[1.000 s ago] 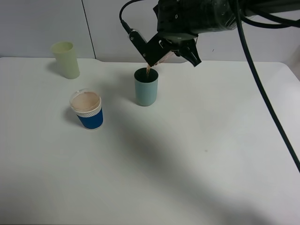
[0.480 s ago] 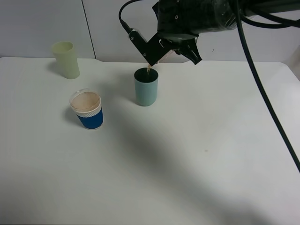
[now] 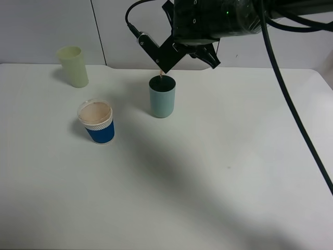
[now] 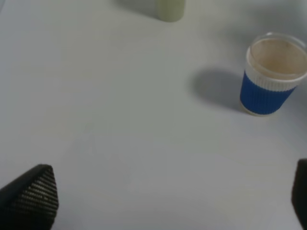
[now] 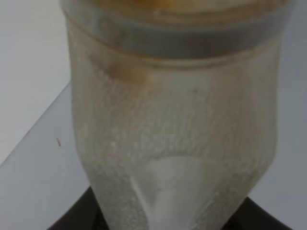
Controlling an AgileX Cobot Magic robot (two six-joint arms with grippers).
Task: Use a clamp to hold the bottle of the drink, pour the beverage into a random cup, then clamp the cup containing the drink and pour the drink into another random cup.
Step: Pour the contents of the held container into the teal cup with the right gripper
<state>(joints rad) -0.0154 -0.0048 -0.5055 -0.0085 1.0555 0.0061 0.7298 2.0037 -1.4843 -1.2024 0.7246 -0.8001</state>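
Observation:
My right clamp [image 3: 182, 54] hangs over the teal cup [image 3: 162, 97] at the back middle of the table, shut on the bottle of the drink. In the high view the black fingers hide nearly all of the bottle; only its mouth peeks out just above the cup's rim. In the right wrist view the translucent whitish bottle [image 5: 172, 120] fills the picture, tipped steeply with its beige neck ring away from the camera. My left gripper [image 4: 165, 196] is open over bare table, its two black fingertips [image 4: 31, 196] far apart.
A blue paper cup [image 3: 97, 122] [image 4: 273, 72] with a white rim holds beige drink, left of the teal cup. A pale yellow-green tumbler [image 3: 73, 65] [image 4: 170, 9] stands at the back left. The white table [image 3: 218, 172] stretches wide in front and to the right.
The right clamp has rolled further over the teal cup, tipping the bottle more steeply; the brownish stream has thinned. The left gripper has not moved.

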